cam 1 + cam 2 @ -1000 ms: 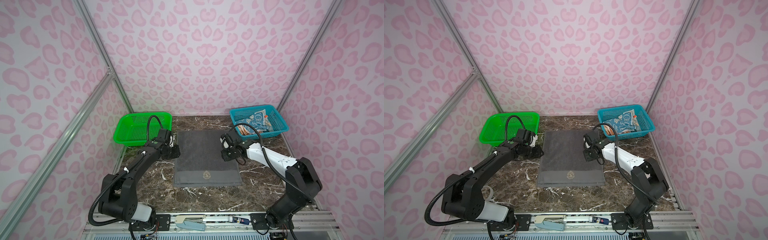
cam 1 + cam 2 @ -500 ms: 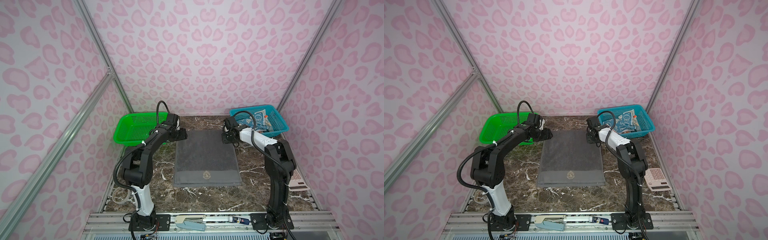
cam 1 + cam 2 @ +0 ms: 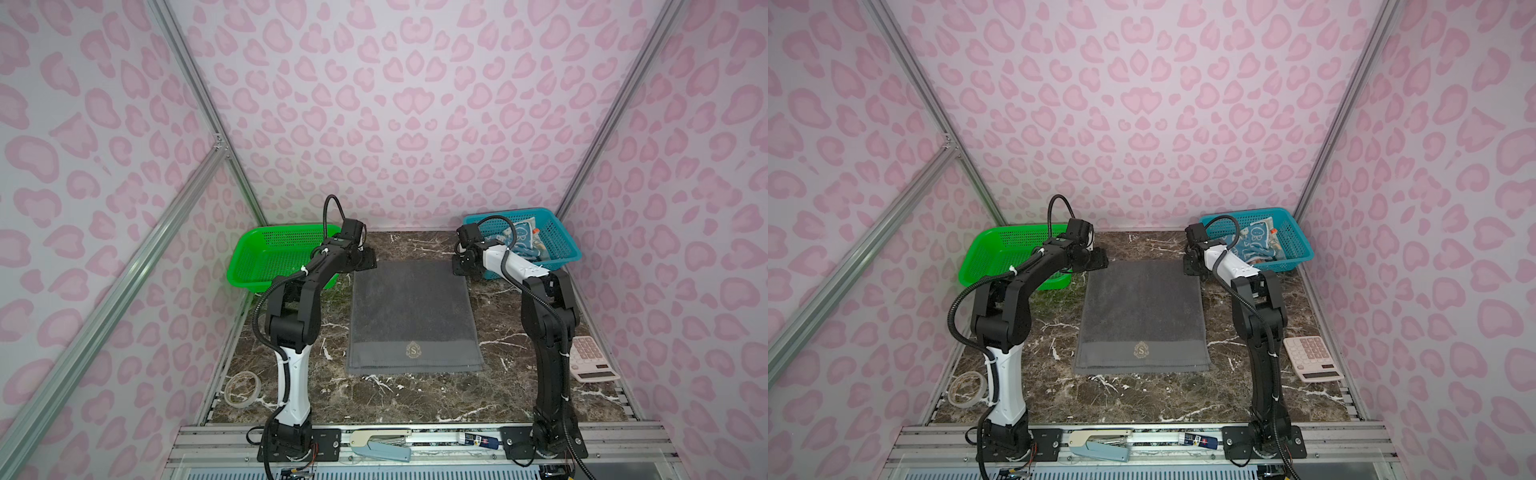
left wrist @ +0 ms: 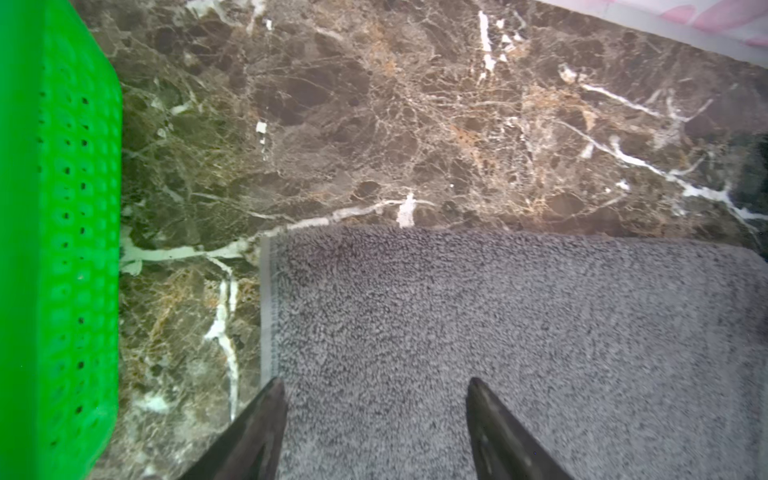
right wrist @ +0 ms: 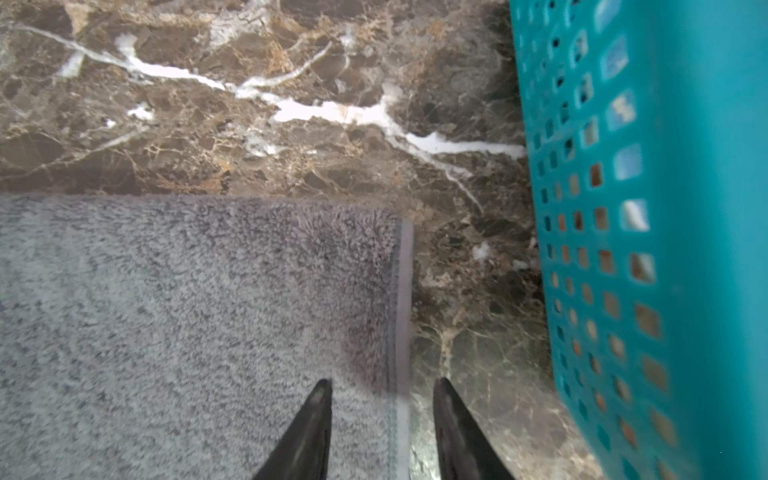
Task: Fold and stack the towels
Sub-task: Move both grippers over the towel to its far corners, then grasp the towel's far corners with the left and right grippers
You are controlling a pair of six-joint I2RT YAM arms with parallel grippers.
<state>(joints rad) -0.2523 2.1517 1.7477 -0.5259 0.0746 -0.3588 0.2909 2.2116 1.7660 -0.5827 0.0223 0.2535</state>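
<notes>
- Dark-grey terry towel [image 3: 411, 316] with a gold "S" crest lies flat and spread out on the brown marble counter [image 3: 415, 399], between my two arms, with its crest end towards the arm bases.
- A blue towel with white rabbits [image 3: 519, 237] sits crumpled in the teal perforated plastic basket [image 3: 567, 255] at the far right of the counter. A sliver of orange cloth [image 3: 1273, 230] shows beside it.
- My left fingers [image 3: 368, 265] are at the grey towel's far left corner, near the green perforated plastic basket [image 3: 266, 257].
- They stand wide apart and grip nothing. In the left wrist view one tip is by the hem and the other over the pile.
- My right fingers [image 3: 463, 270] are at the far right corner, just beside the teal basket.
- Their gap is narrower and straddles the hemmed side edge, one tip over pile and one over bare marble. The towel lies flat there, unpinched.
- I cannot tell whether either pair touches the cloth.
</notes>
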